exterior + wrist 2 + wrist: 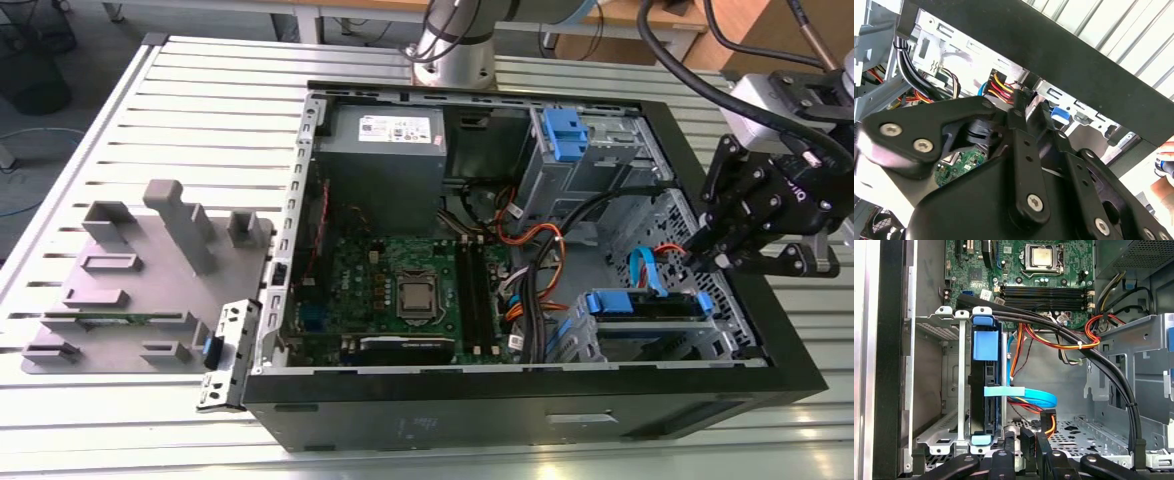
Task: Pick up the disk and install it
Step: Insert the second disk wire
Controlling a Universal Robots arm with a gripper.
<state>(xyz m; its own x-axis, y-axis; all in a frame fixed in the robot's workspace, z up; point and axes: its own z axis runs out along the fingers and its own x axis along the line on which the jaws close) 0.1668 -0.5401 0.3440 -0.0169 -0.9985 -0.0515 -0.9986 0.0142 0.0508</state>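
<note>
Blue-bracketed, the disk (985, 390) stands on edge, already slotted in its grey drive cage (949, 390) inside the computer case (534, 425); the gripper (747, 262) hovers beside it, and whether its fingers are parted cannot be told

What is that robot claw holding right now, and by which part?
Nothing that can be seen. The gripper hangs over the open computer case, near the disk, which stands on edge in its metal bay with a blue bracket; whether they touch cannot be told.
</note>
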